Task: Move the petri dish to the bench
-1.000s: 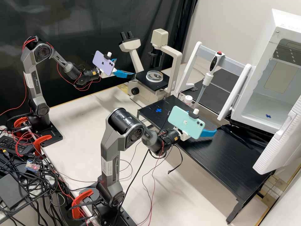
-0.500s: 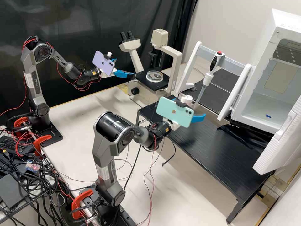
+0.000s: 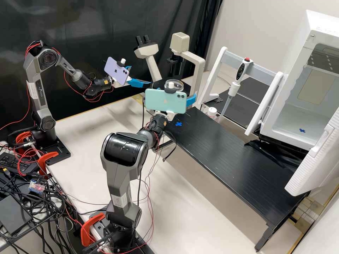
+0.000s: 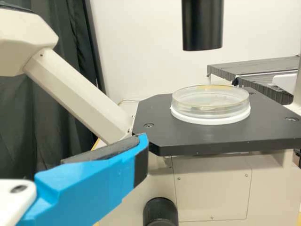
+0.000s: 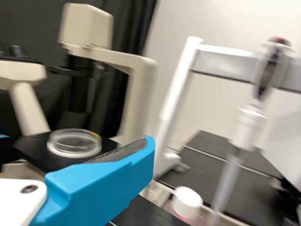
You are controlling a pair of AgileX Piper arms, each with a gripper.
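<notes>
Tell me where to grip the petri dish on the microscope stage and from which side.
I'd pinch the petri dish across its clear side wall, just above the white base, coming in level from the focus-knob side. It is round and lies flat, and the black cylinder overhead would likely hinder a grip from above.

1 pipette [image 3: 233, 89], 1 wht-capped btl [image 3: 212, 112]

Lighting bright, diffuse. Soft shadows on pale tabletop [image 3: 84, 130] below front edge of black bench [image 3: 226, 151]. Faint sheen on bench. Petri dish [image 4: 210, 101] rim glints. Right wrist view: pipette [image 5: 247, 127] blurred.
</notes>
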